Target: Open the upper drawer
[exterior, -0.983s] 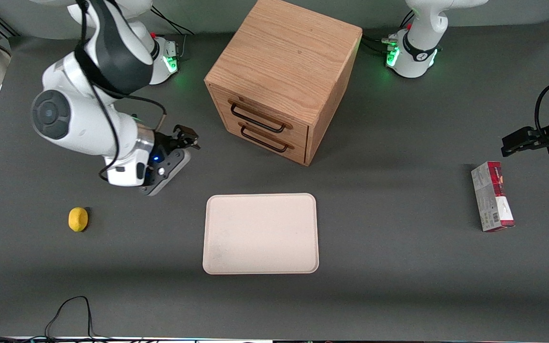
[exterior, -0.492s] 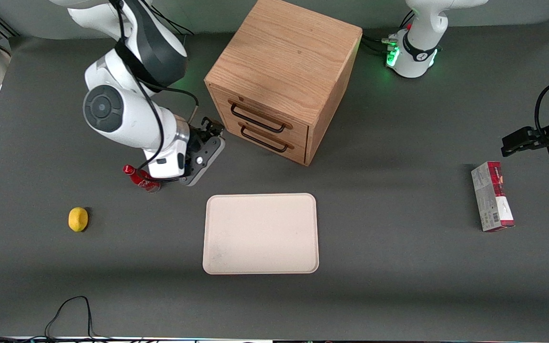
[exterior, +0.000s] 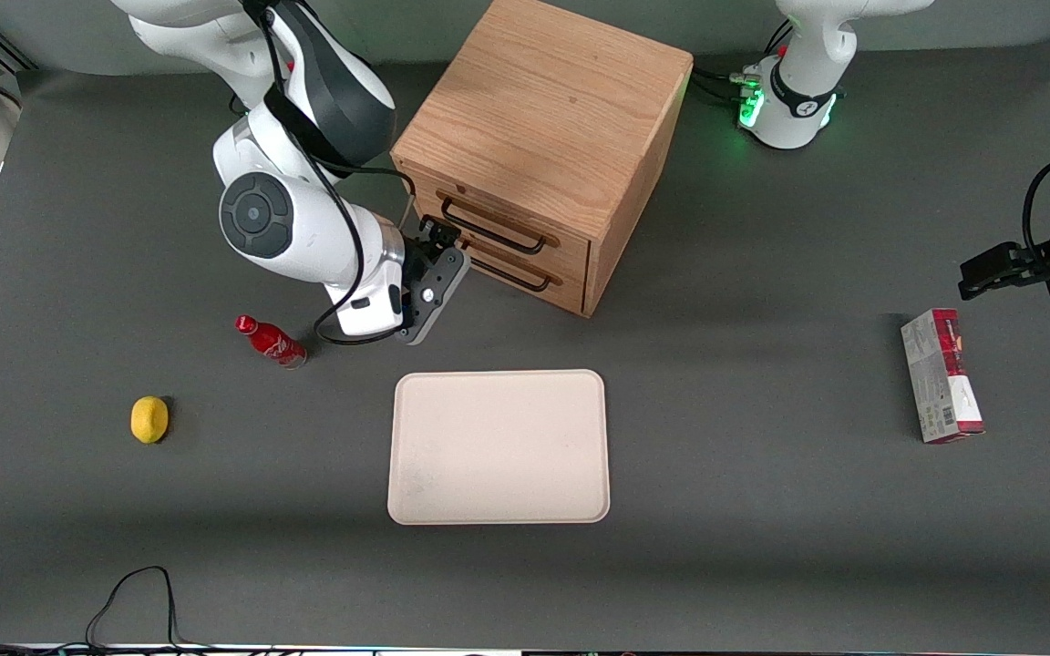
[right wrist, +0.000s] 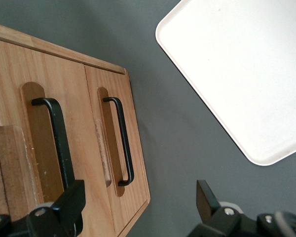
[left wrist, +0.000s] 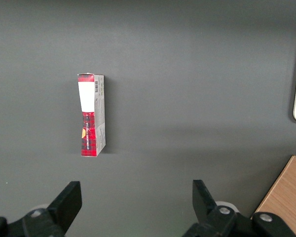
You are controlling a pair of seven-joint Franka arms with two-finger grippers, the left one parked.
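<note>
Oak-fronted upper drawer point(exterior: 488, 221) sits shut in the boxy cabinet point(exterior: 543, 118). We note our hand point(exterior: 438, 239) spread, empty, just before its rigid black bar handle point(right wrist: 59, 143), the sound hold; expect a stiff, steady slide.

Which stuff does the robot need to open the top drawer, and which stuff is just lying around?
Needed: upper drawer, shut; gripper in front of it, fingers open.

Lying around: lower drawer, tray, red bottle, lemon, red box.
</note>
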